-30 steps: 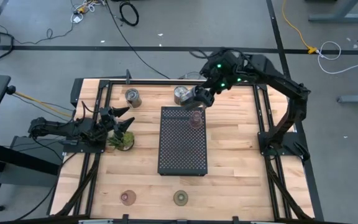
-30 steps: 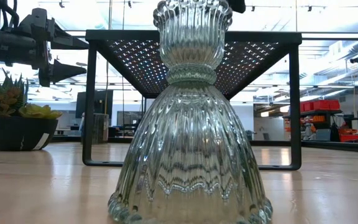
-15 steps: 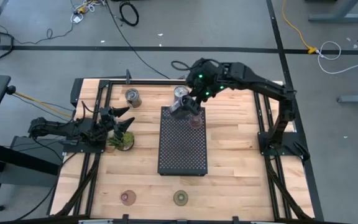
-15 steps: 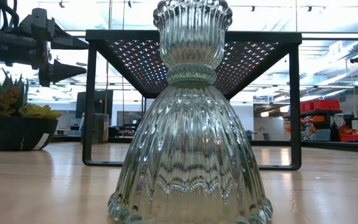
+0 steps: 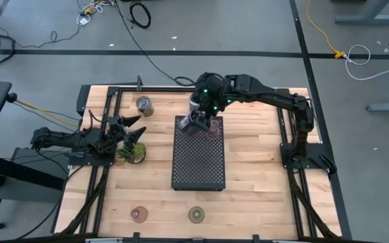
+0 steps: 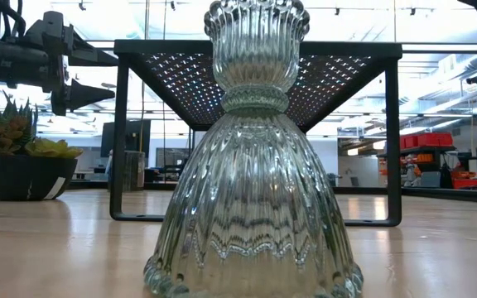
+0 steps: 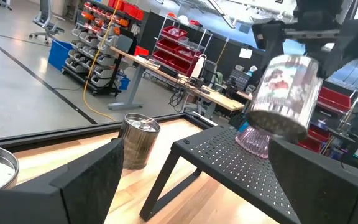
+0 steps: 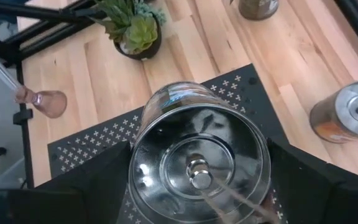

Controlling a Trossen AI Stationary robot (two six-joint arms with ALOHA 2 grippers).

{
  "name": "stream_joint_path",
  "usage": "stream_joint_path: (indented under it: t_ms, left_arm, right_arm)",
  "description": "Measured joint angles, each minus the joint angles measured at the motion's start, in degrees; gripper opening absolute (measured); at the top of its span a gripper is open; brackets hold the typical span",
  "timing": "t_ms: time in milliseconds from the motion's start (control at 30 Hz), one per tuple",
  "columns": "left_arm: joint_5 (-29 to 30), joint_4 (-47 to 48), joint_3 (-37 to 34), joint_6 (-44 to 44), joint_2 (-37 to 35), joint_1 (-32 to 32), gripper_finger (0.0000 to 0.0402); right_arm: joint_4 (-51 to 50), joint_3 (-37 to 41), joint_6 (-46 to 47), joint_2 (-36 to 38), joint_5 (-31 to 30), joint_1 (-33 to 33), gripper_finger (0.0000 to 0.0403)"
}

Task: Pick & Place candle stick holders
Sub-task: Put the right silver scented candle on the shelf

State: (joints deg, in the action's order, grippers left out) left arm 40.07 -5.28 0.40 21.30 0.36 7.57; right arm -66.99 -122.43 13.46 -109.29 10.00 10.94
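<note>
My right gripper (image 5: pixel 198 123) is shut on a shiny silver cup (image 8: pixel 197 155) over the far left corner of the black perforated tray (image 5: pixel 198 162). A pink low holder (image 5: pixel 213 130) stands on the tray beside it. Two more silver cups stand on the table at the far side (image 5: pixel 144 105) (image 8: pixel 347 118). A pink holder (image 5: pixel 138 214) and a greenish ribbed glass holder (image 5: pixel 196 214) stand near the front edge; the green one fills the low view (image 6: pixel 255 165). My left gripper (image 5: pixel 134 133) is open and empty above the small plant (image 5: pixel 132 152). My right gripper pinches the silver cup by its round side wall (image 8: pixel 138 168), one finger (image 8: pixel 73 186) on each side. The cup's round end with a small centre stud faces the wrist camera. In the left wrist view the cup (image 7: pixel 284 93) hangs tilted below the fingers, clear of the tray.
The tray stands on legs in the table's middle (image 7: pixel 229 162). The potted plant (image 6: pixel 15 157) sits at the table's left under my left arm. Bare wood lies between the tray and the two front holders, and to the tray's right.
My right gripper has carried the silver cup toward the table's left edge and slightly toward the near edge. It has gone from beside the tray's far edge to above the tray's far left corner. The cup stays in its hold.
</note>
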Motion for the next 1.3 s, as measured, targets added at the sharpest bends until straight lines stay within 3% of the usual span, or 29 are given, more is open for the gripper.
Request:
stream_joint_path:
  t_ms: [500, 833, 1300]
  left_arm:
    - [0.0, 0.1, 0.0, 0.0, 0.0, 0.0, 0.0399]
    - [0.0, 0.1, 0.0, 0.0, 0.0, 0.0, 0.0399]
    - [0.0, 0.1, 0.0, 0.0, 0.0, 0.0, 0.0399]
  right_arm:
    - [-1.2, 0.5, -2.6, -1.0, -4.4, -0.1, 0.0325]
    - [0.1, 5.3, -2.5, -1.0, -4.6, -0.1, 0.0331]
    - [1.6, 5.5, -3.4, -1.0, -4.6, -0.1, 0.0351]
